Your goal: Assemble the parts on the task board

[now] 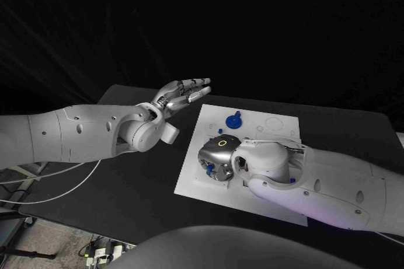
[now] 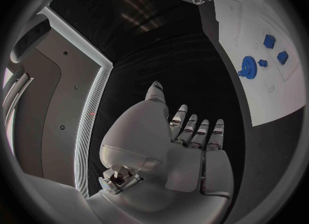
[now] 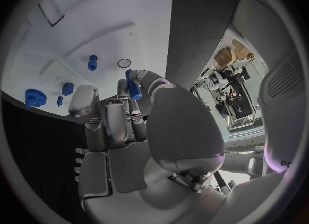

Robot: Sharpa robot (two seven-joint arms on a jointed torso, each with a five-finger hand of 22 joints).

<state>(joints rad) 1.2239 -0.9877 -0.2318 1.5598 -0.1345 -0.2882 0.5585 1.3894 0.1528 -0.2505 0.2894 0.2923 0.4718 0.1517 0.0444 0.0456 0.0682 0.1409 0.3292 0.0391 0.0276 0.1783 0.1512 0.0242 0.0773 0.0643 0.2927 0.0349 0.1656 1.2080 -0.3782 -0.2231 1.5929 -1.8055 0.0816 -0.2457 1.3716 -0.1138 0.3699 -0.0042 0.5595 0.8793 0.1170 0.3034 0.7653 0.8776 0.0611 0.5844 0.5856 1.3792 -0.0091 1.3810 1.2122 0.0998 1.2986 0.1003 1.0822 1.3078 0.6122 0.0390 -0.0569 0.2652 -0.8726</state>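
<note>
The right hand [image 3: 132, 126] pinches a blue part [image 3: 134, 87] above the task board [image 3: 129, 28]; left hand [image 1: 181, 94] spread, empty.

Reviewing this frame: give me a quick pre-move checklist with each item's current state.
1. Right hand holds a part: ok, blue peg pinched in its fingers.
2. Right hand over the task board: ok.
3. Left hand clear of the board: ok, open above the black table.
4. Blue gear seated on the board: ok.
5. Target hole for the peg: cannot tell.
</note>
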